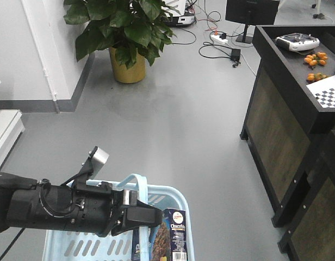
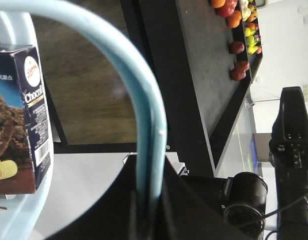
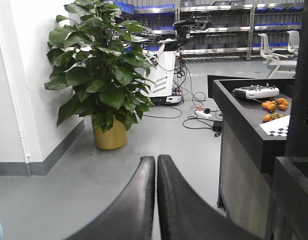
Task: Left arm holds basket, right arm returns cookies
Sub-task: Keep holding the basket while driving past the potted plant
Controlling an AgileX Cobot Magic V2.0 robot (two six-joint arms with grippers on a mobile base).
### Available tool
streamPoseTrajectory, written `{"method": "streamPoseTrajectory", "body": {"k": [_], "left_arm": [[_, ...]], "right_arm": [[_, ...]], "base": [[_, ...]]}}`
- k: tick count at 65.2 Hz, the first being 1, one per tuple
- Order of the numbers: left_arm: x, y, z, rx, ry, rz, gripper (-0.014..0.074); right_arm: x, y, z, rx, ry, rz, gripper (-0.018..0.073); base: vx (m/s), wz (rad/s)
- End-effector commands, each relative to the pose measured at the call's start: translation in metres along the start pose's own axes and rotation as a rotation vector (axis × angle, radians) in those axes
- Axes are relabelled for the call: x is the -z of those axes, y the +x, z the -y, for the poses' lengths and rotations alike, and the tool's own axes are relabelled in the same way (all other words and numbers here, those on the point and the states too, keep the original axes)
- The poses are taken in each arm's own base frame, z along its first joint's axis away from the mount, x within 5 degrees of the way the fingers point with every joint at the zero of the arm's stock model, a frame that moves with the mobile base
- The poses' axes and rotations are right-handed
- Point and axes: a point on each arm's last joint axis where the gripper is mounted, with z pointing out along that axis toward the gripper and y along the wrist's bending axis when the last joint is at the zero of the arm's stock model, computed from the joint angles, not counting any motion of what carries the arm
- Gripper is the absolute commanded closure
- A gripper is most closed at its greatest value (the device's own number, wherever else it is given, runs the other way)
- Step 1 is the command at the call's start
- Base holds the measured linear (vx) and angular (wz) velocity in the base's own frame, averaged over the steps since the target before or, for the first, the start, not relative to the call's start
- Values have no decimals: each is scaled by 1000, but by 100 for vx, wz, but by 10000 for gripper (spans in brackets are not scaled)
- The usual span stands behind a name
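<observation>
Currently, the left gripper [image 1: 137, 214] is clamped tight on the hoop handle [image 2: 146, 105] of the light blue basket [image 1: 80, 246]. The dark navy cookies box [image 1: 176, 235] stands upright inside the basket, just beside that handle on its right side. The right gripper [image 3: 156, 160] has its two black fingers pressed together with nothing between them, and it hangs over the grey floor [image 3: 144, 140] facing the potted plant [image 3: 101, 75], with the black table [image 3: 239, 107] off to its right.
</observation>
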Motion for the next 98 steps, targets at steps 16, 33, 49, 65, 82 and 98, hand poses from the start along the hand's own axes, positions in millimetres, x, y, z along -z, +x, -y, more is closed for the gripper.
{"method": "streamPoseTrajectory", "body": {"k": [16, 33, 49, 65, 82, 98], "left_arm": [[7, -5, 26, -9, 135, 48, 603], [7, -5, 26, -9, 135, 48, 603], [7, -5, 26, -9, 135, 48, 603], [7, -5, 26, -9, 135, 48, 603], [7, -5, 26, -9, 135, 48, 603], [7, -5, 26, -9, 135, 48, 603]], "right_arm": [[1, -7, 0, 10, -2, 86, 567], [1, -7, 0, 10, -2, 86, 567], [1, -7, 0, 10, -2, 86, 567], [1, -7, 0, 10, -2, 86, 567], [1, -7, 0, 10, -2, 86, 567], [1, -7, 0, 10, -2, 86, 567]], "base": [[25, 0], [24, 4], [22, 7], [20, 22], [20, 50], [21, 65]]}}
